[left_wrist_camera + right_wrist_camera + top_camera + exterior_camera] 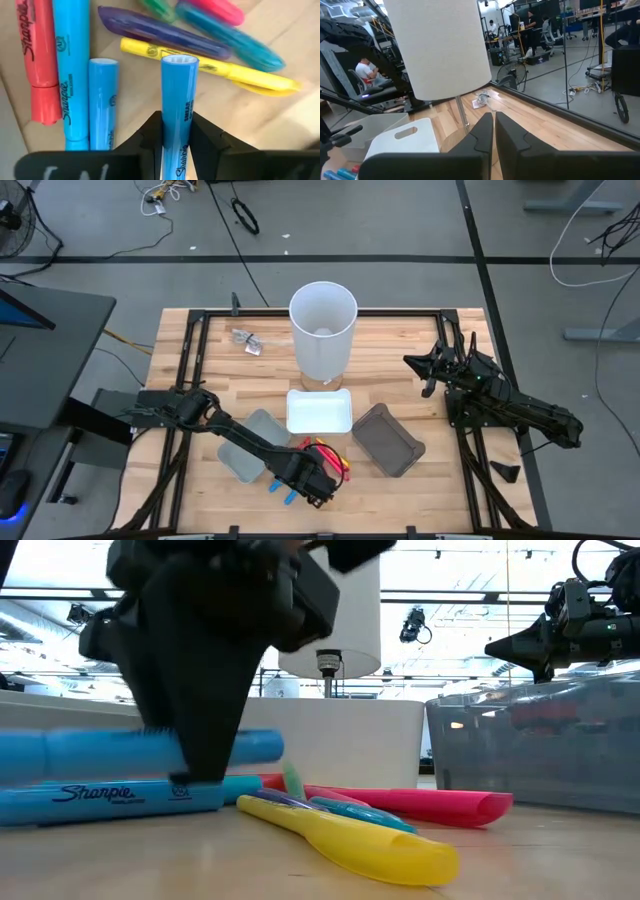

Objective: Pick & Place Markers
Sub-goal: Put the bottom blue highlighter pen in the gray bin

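Left gripper clamped on a blue marker, near the table's 6 o'clock edge. Only the wrist view shows that grip; overhead the left gripper hides it. Other markers, smooth glossy plastic tubes, lie loose on the wood table. Right gripper fully closed, empty, at 3 o'clock.

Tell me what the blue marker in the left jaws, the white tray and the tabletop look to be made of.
Blue marker: likely plastic, smooth with a soft sheen and printed lettering.
White tray: probably plastic, opaque and matte with rounded corners.
Tabletop: looks like wood, pale planks with visible grain and seams.
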You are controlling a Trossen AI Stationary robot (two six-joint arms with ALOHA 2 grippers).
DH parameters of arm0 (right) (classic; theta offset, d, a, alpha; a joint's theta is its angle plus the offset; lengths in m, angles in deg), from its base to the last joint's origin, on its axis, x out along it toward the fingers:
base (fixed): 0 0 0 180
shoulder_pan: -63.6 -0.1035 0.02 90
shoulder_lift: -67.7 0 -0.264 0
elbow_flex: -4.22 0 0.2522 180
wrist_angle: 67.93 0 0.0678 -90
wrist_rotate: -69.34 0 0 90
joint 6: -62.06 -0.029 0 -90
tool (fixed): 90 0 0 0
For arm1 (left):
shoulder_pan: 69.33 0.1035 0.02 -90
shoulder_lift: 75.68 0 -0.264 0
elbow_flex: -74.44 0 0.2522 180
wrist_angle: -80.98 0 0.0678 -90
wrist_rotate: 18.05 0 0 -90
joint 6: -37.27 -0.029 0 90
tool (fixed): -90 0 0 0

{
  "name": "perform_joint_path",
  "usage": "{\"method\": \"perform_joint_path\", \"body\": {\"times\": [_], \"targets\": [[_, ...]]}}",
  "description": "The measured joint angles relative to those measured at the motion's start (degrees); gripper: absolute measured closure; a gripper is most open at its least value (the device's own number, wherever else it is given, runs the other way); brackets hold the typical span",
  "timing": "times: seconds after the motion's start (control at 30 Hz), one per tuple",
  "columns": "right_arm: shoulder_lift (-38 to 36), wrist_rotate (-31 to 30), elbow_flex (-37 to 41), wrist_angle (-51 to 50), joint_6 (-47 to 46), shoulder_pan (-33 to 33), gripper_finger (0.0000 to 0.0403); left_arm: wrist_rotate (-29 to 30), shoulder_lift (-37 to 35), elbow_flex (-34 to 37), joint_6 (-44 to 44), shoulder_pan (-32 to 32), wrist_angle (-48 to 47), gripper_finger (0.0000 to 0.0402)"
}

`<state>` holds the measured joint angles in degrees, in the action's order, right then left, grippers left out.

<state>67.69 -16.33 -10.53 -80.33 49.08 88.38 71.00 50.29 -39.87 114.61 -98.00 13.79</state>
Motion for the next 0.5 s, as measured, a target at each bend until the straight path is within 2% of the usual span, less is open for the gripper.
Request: {"method": "perform_joint_path", "body": {"times": [0.5], "targets": [[0.0, 0.0, 0.0, 0.0, 0.0, 0.0, 0.0379, 0.0, -7.8, 0.0, -2.2, 0.7, -7.0, 0.0324]]}}
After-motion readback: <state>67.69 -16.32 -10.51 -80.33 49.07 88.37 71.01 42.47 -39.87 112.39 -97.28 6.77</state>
